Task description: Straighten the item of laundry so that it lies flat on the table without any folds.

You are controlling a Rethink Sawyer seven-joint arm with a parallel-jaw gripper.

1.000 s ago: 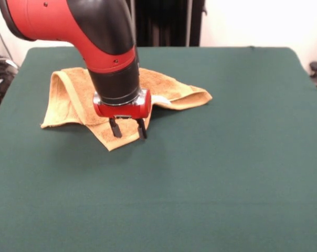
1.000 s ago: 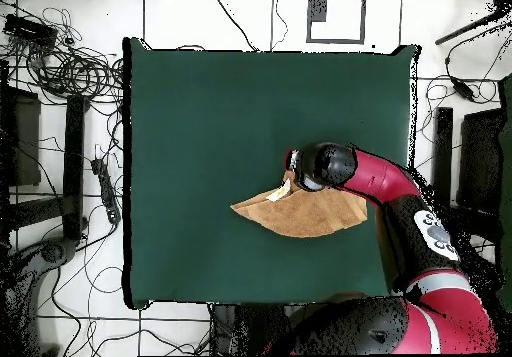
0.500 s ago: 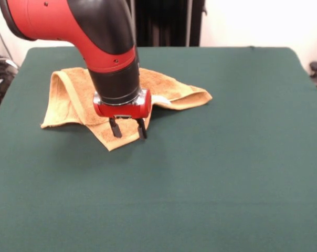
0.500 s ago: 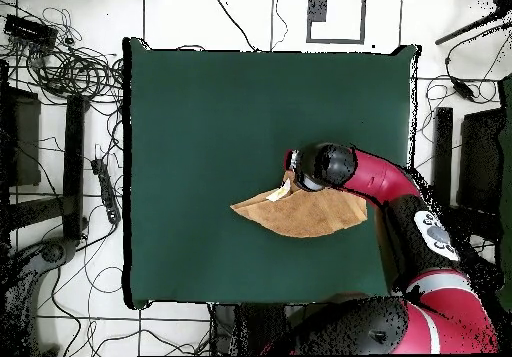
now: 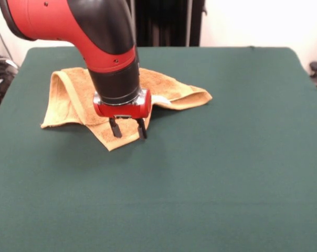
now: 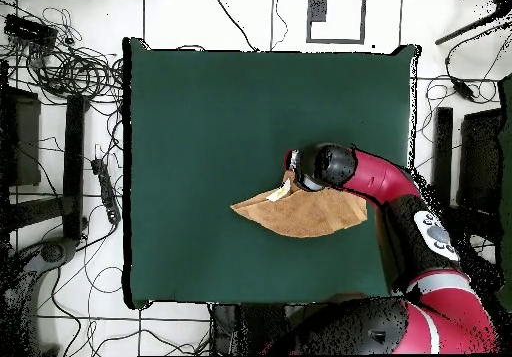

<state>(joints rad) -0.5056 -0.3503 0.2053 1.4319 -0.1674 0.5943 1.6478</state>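
The item of laundry [image 5: 69, 100], a mustard-yellow terry towel, lies folded and rumpled on the dark green table [image 5: 211, 173], with one corner pointing toward the camera and a small white tag on its right side. In the overhead view the towel [image 6: 305, 215] is a wedge shape toward the lower right of the table [image 6: 220, 123]. My gripper [image 5: 128, 128] hangs open just over the towel's near corner, its two dark fingers apart with nothing between them. From overhead the gripper [image 6: 292, 178] sits at the towel's upper edge. The arm hides the middle of the towel.
Cables and black equipment [image 6: 70, 83] lie on the floor beside the table's left side in the overhead view. The red arm [image 6: 400, 198] reaches in across the table's right edge.
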